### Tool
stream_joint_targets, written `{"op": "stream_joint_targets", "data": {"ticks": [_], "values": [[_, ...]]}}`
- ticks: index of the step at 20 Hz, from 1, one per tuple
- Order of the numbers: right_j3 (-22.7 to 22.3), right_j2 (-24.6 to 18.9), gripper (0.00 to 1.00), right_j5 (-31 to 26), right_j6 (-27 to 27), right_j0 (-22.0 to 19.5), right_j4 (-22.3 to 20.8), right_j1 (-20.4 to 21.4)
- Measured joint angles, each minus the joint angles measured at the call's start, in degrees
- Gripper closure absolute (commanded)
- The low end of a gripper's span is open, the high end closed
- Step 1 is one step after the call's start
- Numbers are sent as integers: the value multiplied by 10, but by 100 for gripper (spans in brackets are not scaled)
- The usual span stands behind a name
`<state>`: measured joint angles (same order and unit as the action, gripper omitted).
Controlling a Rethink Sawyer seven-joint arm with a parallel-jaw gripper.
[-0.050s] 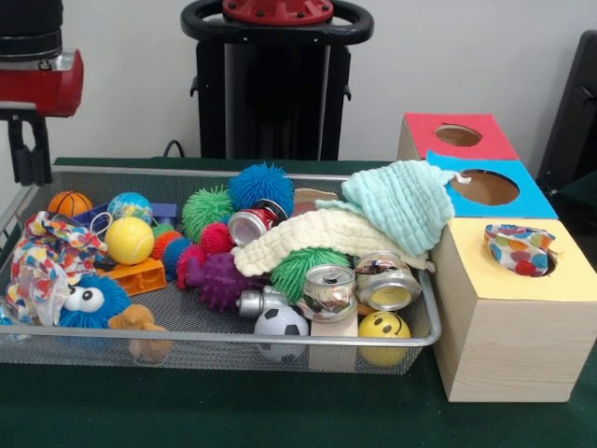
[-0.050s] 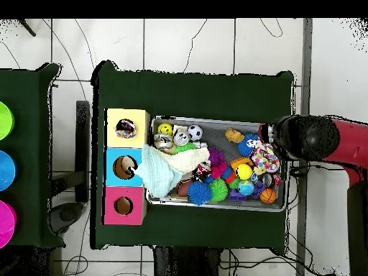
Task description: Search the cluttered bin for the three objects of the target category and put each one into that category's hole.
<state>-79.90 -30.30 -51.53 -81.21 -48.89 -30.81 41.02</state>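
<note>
Parked high at the 9 o'clock end of the mesh bin (image 1: 280,342) in the front view, the claw (image 1: 30,161) clear of the clutter; its fingers together, the arm's head hiding it from overhead. Hanging there probably because of the dotted cloth (image 1: 42,257) heaped against that end wall just below, likely the next target. Judging by a matching dotted scrap (image 1: 519,248) already stuffed in the yellow hole (image 1: 550,263), cloths the category and one delivered. Draped over the bin's 3 o'clock rim and onto the blue hole (image 1: 485,187), a mint cloth (image 1: 401,201); under it a cream cloth (image 1: 317,238) sprawled across spiky balls and crushed cans (image 1: 328,289). Little room beside the dotted cloth: wall on one side, a yellow ball (image 1: 129,240) and a blue googly-eyed toy (image 1: 89,301) crowding it. Open air above the bin, bare green desk (image 1: 280,411) at 6 o'clock.
</note>
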Motion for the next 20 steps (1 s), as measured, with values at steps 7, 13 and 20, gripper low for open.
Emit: {"op": "stream_joint_targets", "data": {"ticks": [7,13,20], "values": [[-1,-4,0,25,0,-5,-2,0],[-2,-4,0,27,0,-5,-3,0],[-6,-4,0,40,0,-5,-4,-7]]}}
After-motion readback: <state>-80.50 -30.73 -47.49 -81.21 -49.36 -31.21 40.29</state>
